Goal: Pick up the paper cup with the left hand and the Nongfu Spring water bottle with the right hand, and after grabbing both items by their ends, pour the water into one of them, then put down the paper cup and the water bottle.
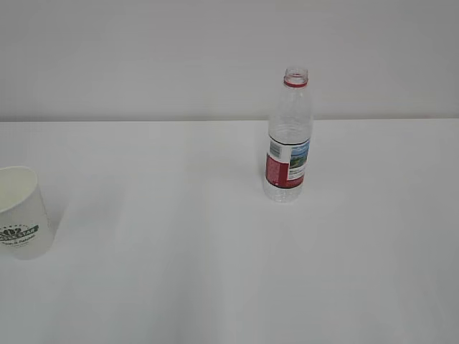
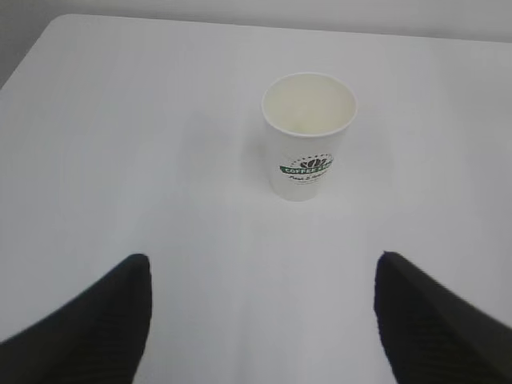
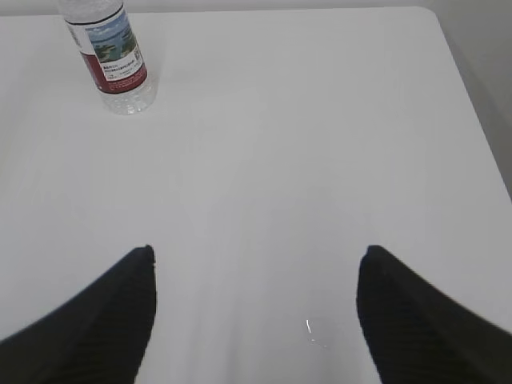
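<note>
White everywhere here: white table point(image 1: 215, 272), white wall behind it, and a white paper cup point(image 1: 20, 212) sitting upright at the far left edge of the exterior view, partly cut off by the frame. It's got a dark green logo on the side and looks empty inside from the left wrist view.

The bottle point(image 1: 288, 136) stands upright further back and right of centre, well apart from the cup. No cap on it, red ring at the neck, red-and-white label with a little landscape picture. Can't really tell how much water is in it, the plastic is clear and so is whatever's inside.

Neither arm shows in the exterior view. From the left wrist cam the left gripper point(image 2: 260, 320) has its fingers spread wide with nothing between them, cup straight ahead and a bit right of the middle, not touching. Same deal on the right: right gripper point(image 3: 256, 316) is spread wide and holding nothing, with the bottle off in the top left corner of its view, well away from it
</note>
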{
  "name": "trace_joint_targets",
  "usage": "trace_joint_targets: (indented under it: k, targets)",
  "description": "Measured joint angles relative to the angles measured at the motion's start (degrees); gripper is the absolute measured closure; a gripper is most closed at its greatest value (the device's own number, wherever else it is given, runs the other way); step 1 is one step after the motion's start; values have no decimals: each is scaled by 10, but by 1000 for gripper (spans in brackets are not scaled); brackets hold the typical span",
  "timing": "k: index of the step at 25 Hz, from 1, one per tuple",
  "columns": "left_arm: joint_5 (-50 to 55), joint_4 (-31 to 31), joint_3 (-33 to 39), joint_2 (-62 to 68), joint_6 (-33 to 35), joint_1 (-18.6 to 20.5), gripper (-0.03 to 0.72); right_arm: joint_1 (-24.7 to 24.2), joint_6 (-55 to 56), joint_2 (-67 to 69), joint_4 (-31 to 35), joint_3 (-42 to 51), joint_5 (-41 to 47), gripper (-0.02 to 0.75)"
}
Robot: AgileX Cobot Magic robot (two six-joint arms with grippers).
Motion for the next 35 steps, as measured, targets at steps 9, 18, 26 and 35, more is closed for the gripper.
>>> trace_joint_targets:
  k: [9,18,26,35]
  targets:
    - [0,0,0,0,0,0,74,0,0,0,0,0,0,150]
    - [0,0,0,0,0,0,97,0,0,0,0,0,0,149]
    - [0,0,0,0,0,0,100,0,0,0,0,0,0,149]
    - [0,0,0,0,0,0,101,0,0,0,0,0,0,150]
